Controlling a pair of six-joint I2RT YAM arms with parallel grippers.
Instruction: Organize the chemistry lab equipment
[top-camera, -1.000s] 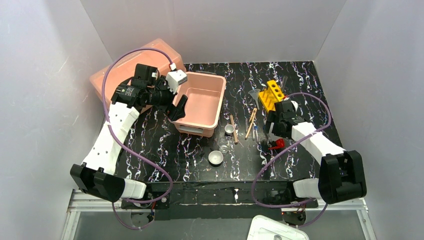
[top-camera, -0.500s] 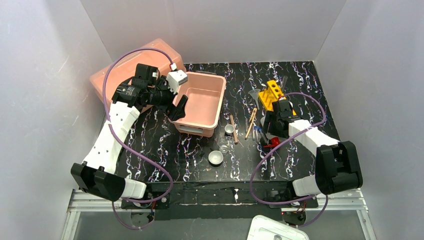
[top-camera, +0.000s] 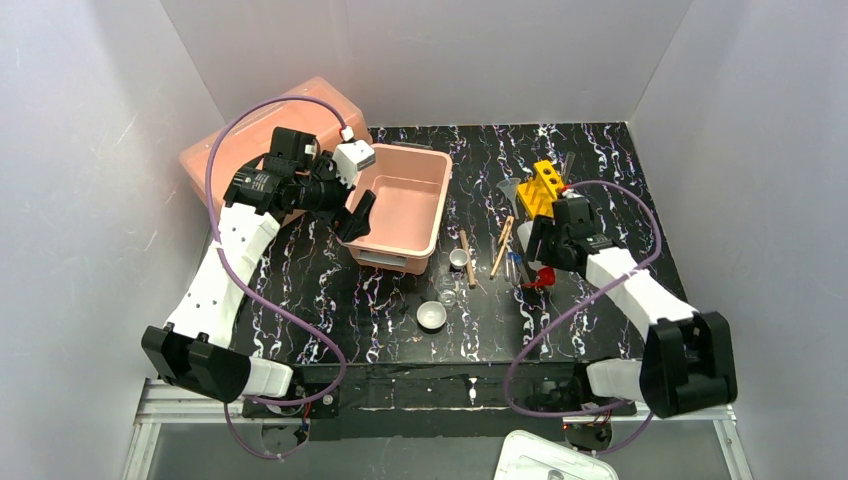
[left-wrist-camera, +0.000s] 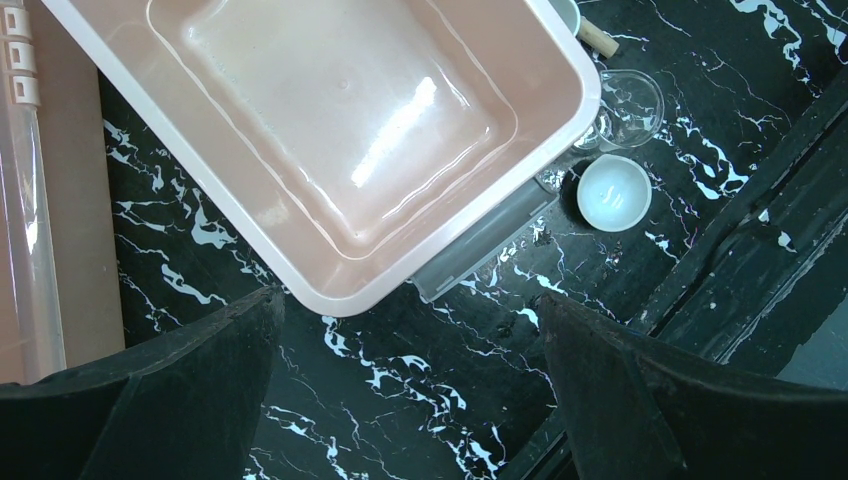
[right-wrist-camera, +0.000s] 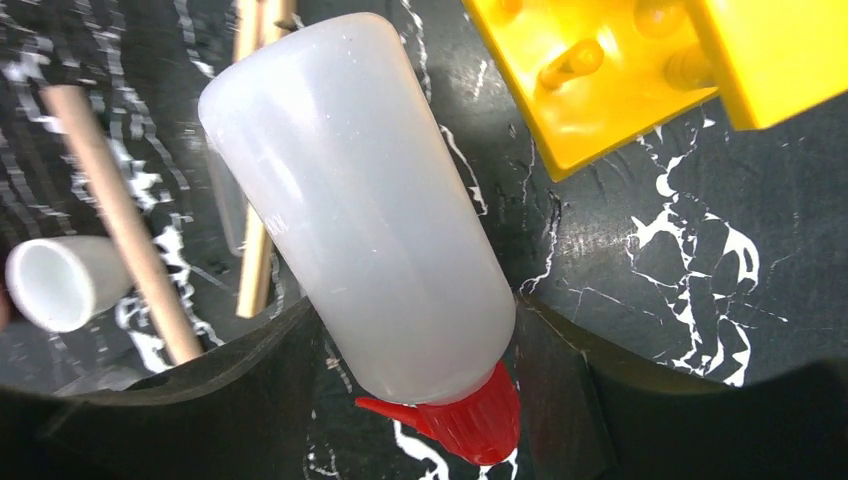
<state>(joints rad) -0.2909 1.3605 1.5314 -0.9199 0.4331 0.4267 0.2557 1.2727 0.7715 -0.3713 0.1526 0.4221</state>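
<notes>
A white squeeze bottle with a red spout (right-wrist-camera: 370, 220) lies tilted between the fingers of my right gripper (right-wrist-camera: 415, 320), which is shut on it near its shoulder, just above the black mat. In the top view the right gripper (top-camera: 540, 262) is just in front of the yellow holed rack (top-camera: 545, 187). Wooden sticks (top-camera: 502, 246) and a tiny beaker (top-camera: 458, 258) lie to its left. A white dish (top-camera: 432, 316) and a clear beaker (top-camera: 447, 296) sit nearer the front. My left gripper (left-wrist-camera: 410, 305) hangs open and empty over the tub's near corner.
The pink rectangular tub (top-camera: 443, 195) holds nothing and sits left of centre, with the large pink lidded box (top-camera: 240, 145) behind the left arm. A clear funnel (top-camera: 507, 190) stands beside the rack. White walls close in the mat on three sides.
My right gripper has closed onto the squeeze bottle and shifted slightly left and away from me, carrying it along. The left arm has not moved.
</notes>
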